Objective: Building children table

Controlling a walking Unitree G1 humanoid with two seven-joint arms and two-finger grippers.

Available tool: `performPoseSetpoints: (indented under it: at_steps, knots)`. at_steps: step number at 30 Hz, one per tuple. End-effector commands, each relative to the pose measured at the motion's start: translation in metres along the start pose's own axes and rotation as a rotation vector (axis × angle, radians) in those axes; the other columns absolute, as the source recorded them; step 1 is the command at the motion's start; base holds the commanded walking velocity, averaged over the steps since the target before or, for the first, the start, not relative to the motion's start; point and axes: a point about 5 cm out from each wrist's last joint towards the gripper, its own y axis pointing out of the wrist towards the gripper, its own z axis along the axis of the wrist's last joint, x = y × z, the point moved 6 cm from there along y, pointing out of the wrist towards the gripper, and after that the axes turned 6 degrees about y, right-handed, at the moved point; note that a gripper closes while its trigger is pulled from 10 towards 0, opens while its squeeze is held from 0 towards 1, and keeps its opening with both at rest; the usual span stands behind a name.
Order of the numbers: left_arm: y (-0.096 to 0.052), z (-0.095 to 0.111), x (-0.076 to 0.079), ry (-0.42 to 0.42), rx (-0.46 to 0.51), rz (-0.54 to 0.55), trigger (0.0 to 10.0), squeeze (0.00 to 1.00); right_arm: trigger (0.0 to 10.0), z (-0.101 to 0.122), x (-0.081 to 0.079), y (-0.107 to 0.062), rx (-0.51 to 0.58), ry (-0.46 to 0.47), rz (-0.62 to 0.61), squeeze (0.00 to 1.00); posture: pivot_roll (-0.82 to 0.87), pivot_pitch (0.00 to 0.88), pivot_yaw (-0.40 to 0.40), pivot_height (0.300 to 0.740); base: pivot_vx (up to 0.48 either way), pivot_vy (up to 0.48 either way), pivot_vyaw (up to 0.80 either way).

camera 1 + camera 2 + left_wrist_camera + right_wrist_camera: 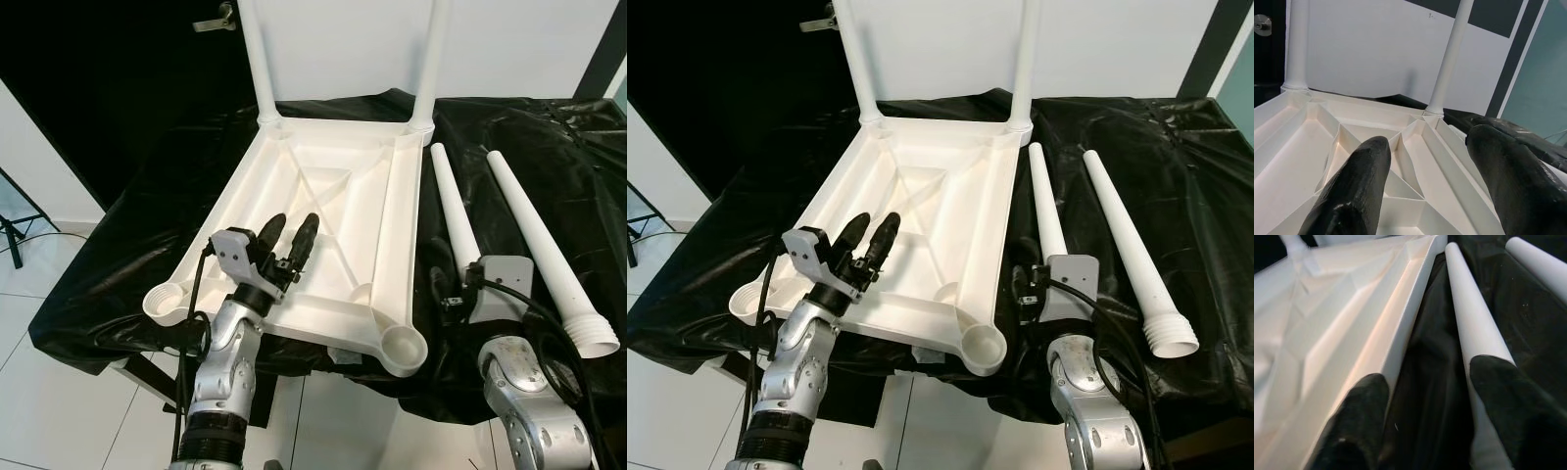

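A white plastic table top [294, 166] lies upside down on a black-covered surface. Two white legs [257, 59] [431, 59] stand upright in its far corner sockets. The near sockets [404, 345] [167, 297] hold nothing. Two loose tapered legs [453, 206] [534, 230] lie side by side on the cloth to the right. My left gripper [295, 219] hovers open over the near ribs of the underside [1400, 147]. My right gripper [1430, 374] is open low between the table top's right rim [1400, 318] and the nearer loose leg [1474, 318], holding nothing.
Black cloth [549, 147] drapes over the work surface and hangs past its near edge. White tiled floor [59, 392] lies below at the left. A white wall and a dark door with a handle [216, 20] stand behind. A stand's leg [12, 240] is at far left.
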Motion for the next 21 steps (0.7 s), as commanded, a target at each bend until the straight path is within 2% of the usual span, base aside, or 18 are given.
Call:
performPoseSetpoints:
  at_steps: [1,2,8,10,11,12,13,15,17,18,19,20,21]
  knots:
    - [-0.002,-0.001,-0.002,0.012,-0.016,0.010,10.0,0.00,10.0,0.002,0.007,0.005,-0.028,0.052,-0.019,1.00,-0.13,0.012,0.056,0.740,0.000,0.000,0.00]
    - [0.000,-0.001,-0.001,0.009,-0.021,0.012,10.0,0.00,10.0,0.007,0.012,0.011,-0.039,0.074,-0.029,1.00,-0.13,0.013,0.056,0.740,0.000,0.000,0.00]
    - [0.003,-0.002,0.002,0.001,-0.027,0.005,10.0,0.00,10.0,0.014,0.017,0.018,-0.052,0.084,-0.040,1.00,-0.14,0.014,0.056,0.740,0.000,0.000,0.00]
    - [0.005,-0.004,0.012,-0.008,-0.038,-0.037,10.0,0.00,10.0,0.011,0.023,0.021,-0.126,0.038,-0.045,1.00,-0.14,0.016,0.050,0.740,0.000,0.000,0.00]
    - [0.005,-0.004,0.012,-0.008,-0.038,-0.037,10.0,0.00,10.0,0.011,0.023,0.021,-0.126,0.038,-0.045,1.00,-0.14,0.016,0.050,0.740,0.000,0.000,0.00]
    - [0.006,-0.005,0.015,-0.012,-0.044,-0.048,10.0,0.00,10.0,0.007,0.026,0.022,-0.166,0.017,-0.046,0.00,-0.14,0.016,0.049,0.740,0.000,0.000,0.00]
    - [0.006,-0.005,0.015,-0.012,-0.044,-0.048,10.0,0.00,10.0,0.007,0.026,0.022,-0.166,0.017,-0.046,0.00,-0.14,0.016,0.049,0.740,0.000,0.000,0.00]
    - [0.006,-0.008,0.015,-0.020,-0.054,-0.043,10.0,0.00,10.0,-0.007,0.029,0.021,-0.261,0.004,-0.030,0.00,-0.14,0.014,0.046,0.740,0.000,0.000,0.00]
    - [0.007,-0.008,0.015,-0.023,-0.058,-0.039,10.0,0.00,10.0,-0.012,0.028,0.021,-0.292,0.007,-0.021,0.00,-0.14,0.014,0.046,0.740,0.000,0.000,0.00]
    - [0.007,-0.009,0.015,-0.024,-0.064,-0.042,10.0,0.00,10.0,-0.017,0.029,0.021,-0.337,0.035,-0.017,0.00,-0.14,0.010,0.045,0.740,0.000,0.000,0.00]
    - [0.007,-0.009,0.015,-0.024,-0.064,-0.042,10.0,0.00,10.0,-0.017,0.029,0.021,-0.337,0.035,-0.017,0.00,-0.14,0.010,0.045,0.740,0.000,0.000,0.00]
    - [0.007,-0.011,0.016,-0.022,-0.074,-0.051,10.0,0.00,10.0,-0.022,0.031,0.020,-0.387,0.080,-0.015,0.00,-0.14,0.009,0.043,0.740,0.000,0.000,0.00]
    - [0.007,-0.011,0.016,-0.022,-0.074,-0.051,10.0,0.00,10.0,-0.022,0.031,0.020,-0.387,0.080,-0.015,0.00,-0.14,0.009,0.043,0.740,0.000,0.000,0.00]
